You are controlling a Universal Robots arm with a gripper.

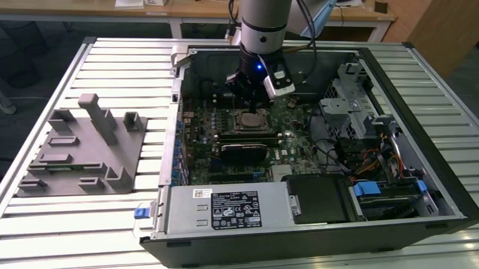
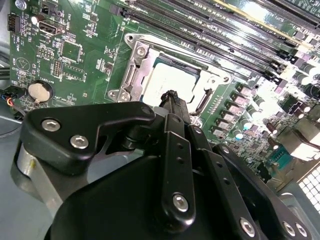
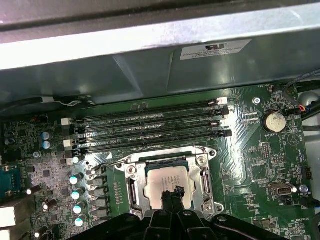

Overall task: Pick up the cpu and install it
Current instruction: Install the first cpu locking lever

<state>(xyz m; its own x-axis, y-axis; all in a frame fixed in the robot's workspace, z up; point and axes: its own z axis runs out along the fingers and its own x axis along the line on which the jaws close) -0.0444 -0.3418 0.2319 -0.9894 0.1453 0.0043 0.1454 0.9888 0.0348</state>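
cpu (image 3: 167, 181) is already lying flat in the socket frame (image 3: 131, 192), on the board toward the far side of the computer case (image 1: 299, 244). tool (image 3: 173, 192) sits right over it, tips pinched together, gripping nothing I can see. Placement looks done; can't tell if the socket is latched shut. Count: 1 cpu, 1 socket frame, more than 4 memory slots (image 3: 150, 127), 1 grey tray (image 1: 75, 151) on the desk (image 1: 120, 56), at the exterior view's left of the case

Silver cpu (image 3: 160, 177), green mobo (image 3: 256, 161)
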